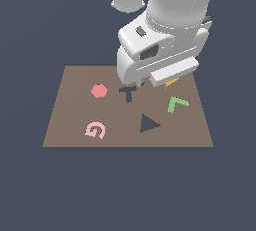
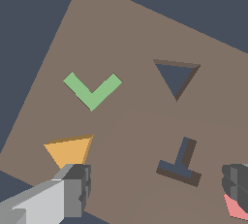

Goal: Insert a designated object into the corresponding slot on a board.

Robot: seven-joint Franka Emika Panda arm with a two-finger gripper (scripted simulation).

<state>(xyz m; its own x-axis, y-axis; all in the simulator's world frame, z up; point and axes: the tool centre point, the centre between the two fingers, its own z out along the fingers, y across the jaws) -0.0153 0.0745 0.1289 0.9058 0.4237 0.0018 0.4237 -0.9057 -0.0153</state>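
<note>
The orange-yellow triangle piece (image 2: 70, 150) lies flat on the brown board (image 2: 126, 39), near one board edge. In the exterior view only a sliver of the piece (image 1: 171, 82) shows under the arm's white hand (image 1: 157, 57). My gripper (image 2: 156, 180) is open, its fingers wide apart and holding nothing. One grey finger (image 2: 77, 189) sits just beside the triangle piece; the other finger (image 2: 236, 182) is far off, over the red hexagon. The dark triangle slot (image 2: 177, 77) (image 1: 148, 124) is uncovered, apart from the piece.
A dark T-shaped cut-out (image 2: 180, 162) (image 1: 128, 93) lies below the gap between the fingers. A green L (image 2: 92, 91) (image 1: 176, 104), a red hexagon (image 1: 99, 91) and a pink G (image 1: 95, 129) rest on the board. Dark floor surrounds the board.
</note>
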